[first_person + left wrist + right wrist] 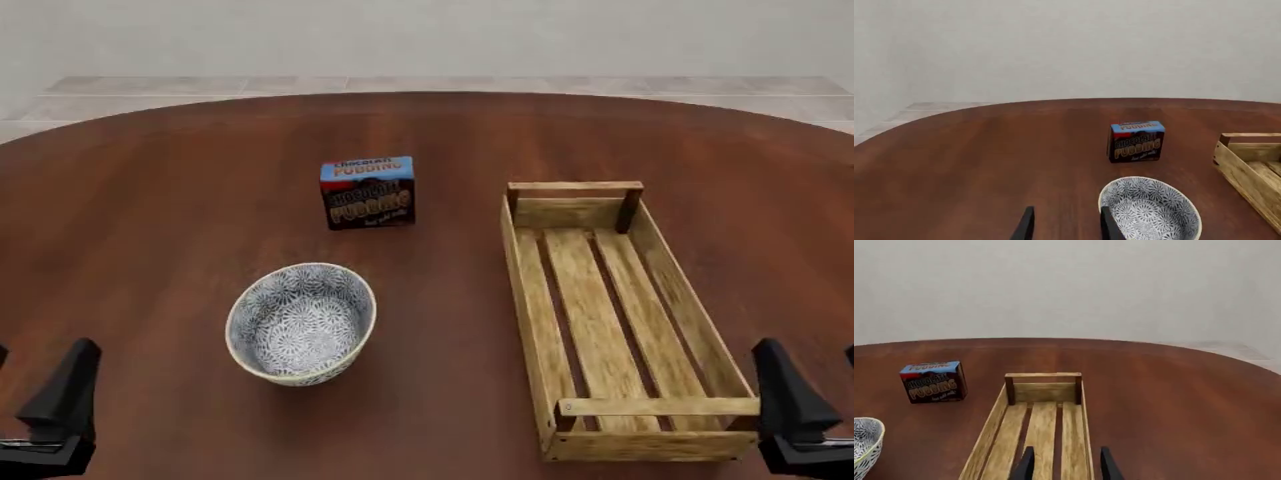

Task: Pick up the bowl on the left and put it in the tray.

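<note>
Round wooden table (174, 180), pale wall (427, 35).

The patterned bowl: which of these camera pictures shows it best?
The front view: the whole bowl shows there, upright on the table, with its floral inside and pale rim. The left wrist view shows most of it, cut at the picture's edge. The right wrist view catches only a sliver at the edge.

Even, soft light is seen everywhere; only faint shadows are cast on the round dark-brown wooden table (174, 200), and the renders are sharp.
</note>
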{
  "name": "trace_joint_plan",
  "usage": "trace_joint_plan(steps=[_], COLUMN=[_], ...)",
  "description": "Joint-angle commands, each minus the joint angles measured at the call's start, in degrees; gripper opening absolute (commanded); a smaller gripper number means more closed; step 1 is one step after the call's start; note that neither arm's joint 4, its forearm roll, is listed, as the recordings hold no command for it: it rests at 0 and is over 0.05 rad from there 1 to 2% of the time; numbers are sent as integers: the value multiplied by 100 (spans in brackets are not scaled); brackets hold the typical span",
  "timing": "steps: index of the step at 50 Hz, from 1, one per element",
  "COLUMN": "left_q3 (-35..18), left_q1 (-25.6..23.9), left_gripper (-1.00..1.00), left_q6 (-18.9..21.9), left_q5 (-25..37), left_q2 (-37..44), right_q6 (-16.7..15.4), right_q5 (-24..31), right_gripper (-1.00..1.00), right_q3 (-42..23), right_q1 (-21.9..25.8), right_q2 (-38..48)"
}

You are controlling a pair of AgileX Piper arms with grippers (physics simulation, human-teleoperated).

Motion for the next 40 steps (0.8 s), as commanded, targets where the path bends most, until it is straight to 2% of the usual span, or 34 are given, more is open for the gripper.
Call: trace_joint_plan(steps=[1, 7, 26, 40], left_q3=[0, 0, 0, 0], left_q1=[0, 0, 0, 0], left_gripper=[100, 100, 100, 100], left_q6=[0, 0, 0, 0], left_q5=[0, 0, 0, 0], left_q2=[0, 0, 0, 0], right_q6=[181, 61, 63, -150], right_q5=[-197, -215, -218, -598], right_gripper=[100, 100, 100, 100], right_q3=[-4, -6, 1, -36], right_q1=[34, 14, 58, 455], right_q2=[254, 238, 277, 776])
